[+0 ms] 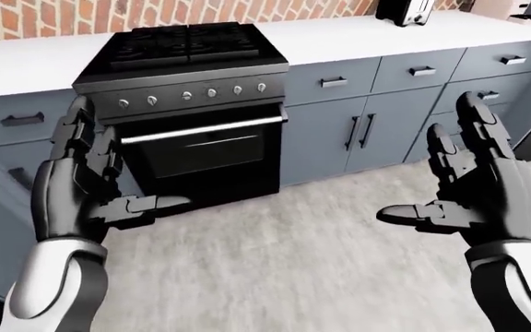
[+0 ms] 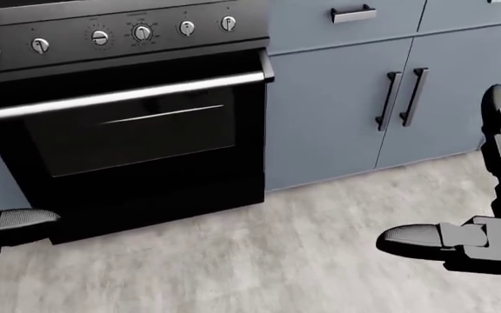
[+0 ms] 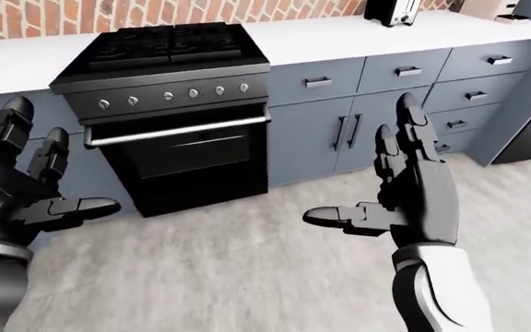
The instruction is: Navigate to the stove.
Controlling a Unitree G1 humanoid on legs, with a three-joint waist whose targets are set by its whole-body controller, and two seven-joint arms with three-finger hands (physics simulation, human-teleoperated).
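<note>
The black stove (image 1: 187, 104) stands between grey cabinets, left of centre in the left-eye view, with a row of knobs (image 1: 192, 93) and a silver oven handle (image 1: 201, 130). Its oven door (image 2: 129, 137) fills the left of the head view. My left hand (image 1: 95, 187) is open and empty, raised before the stove's left side. My right hand (image 1: 455, 183) is open and empty, to the right of the stove, before the cabinet doors.
Grey cabinets (image 1: 363, 128) with dark handles run right of the stove under a white counter (image 1: 358, 34). A toaster (image 1: 404, 10) sits at the top right. A brick wall (image 1: 53, 17) is behind. Light wood floor (image 1: 284, 263) lies below.
</note>
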